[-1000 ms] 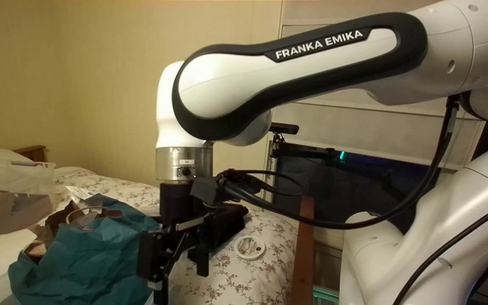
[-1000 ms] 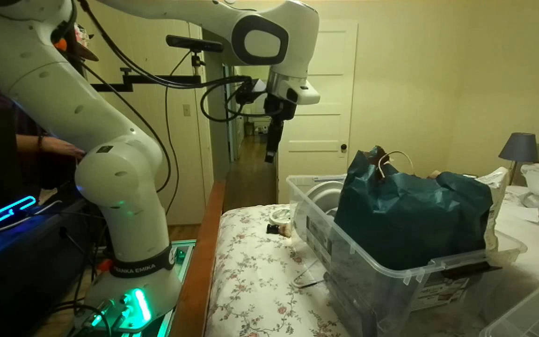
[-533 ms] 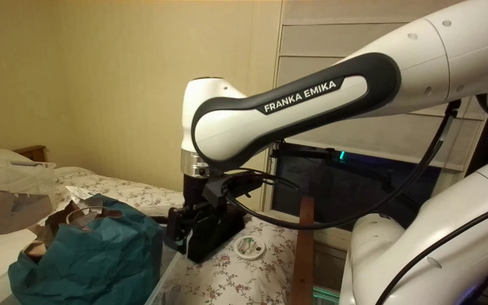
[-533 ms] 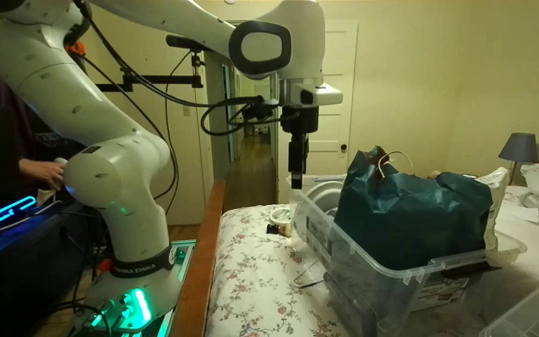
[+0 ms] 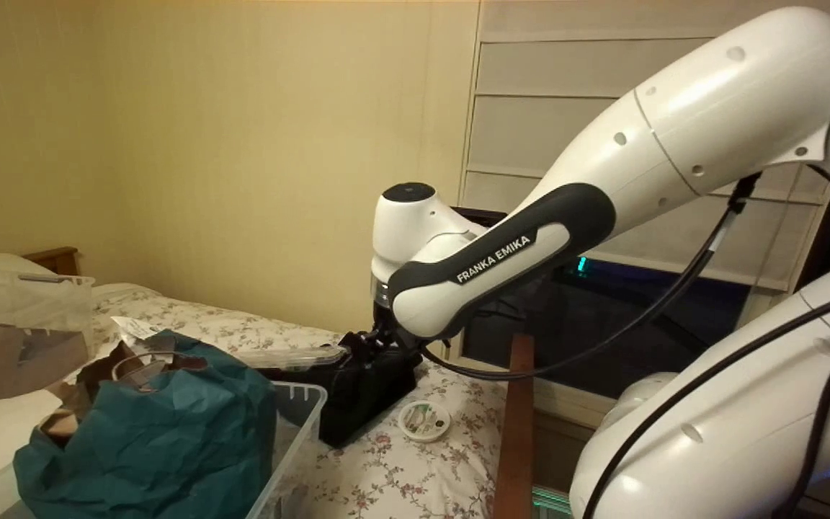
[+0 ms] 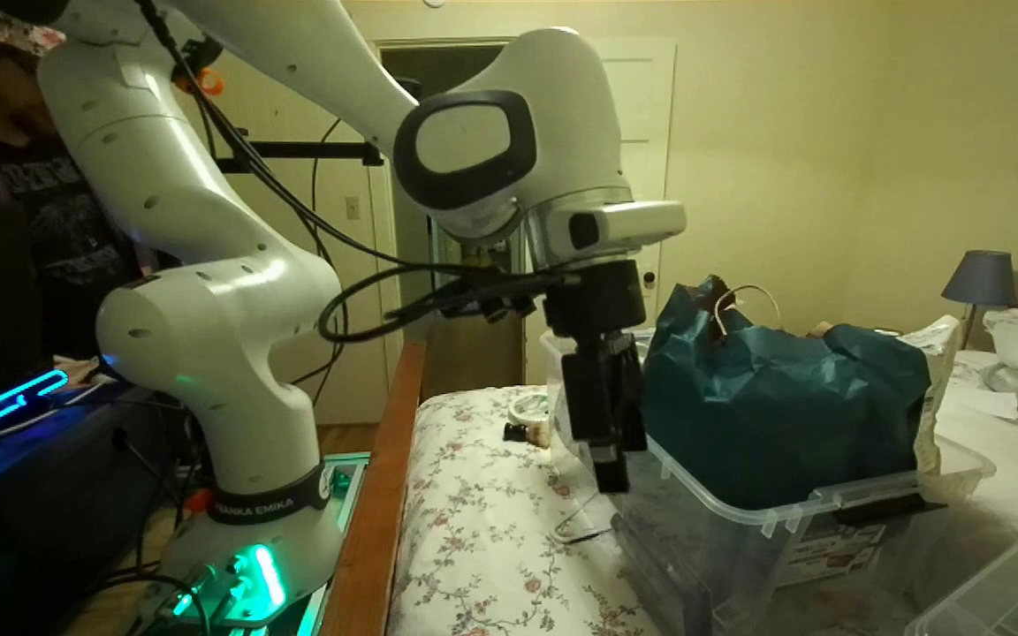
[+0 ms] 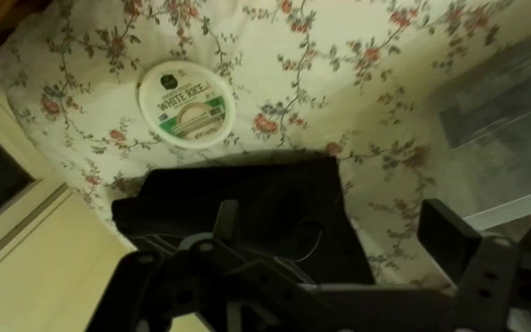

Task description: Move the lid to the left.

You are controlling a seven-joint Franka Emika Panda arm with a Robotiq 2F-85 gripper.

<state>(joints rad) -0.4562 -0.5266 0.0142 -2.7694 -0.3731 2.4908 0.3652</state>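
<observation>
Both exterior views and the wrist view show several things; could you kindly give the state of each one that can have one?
Gripper: open, holding nothing.
Lid: lying label up on the floral bedding, ungripped.
Teal bag: open at the top, standing in the clear bin.
Clear bin: uncovered.
Base light: glowing green.
Lamp: looks unlit.

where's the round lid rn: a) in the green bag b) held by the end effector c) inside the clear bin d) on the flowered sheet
d, since the wrist view shows the lid lying on the flowered sheet, apart from the end effector, whose fingers stand wide open.
</observation>
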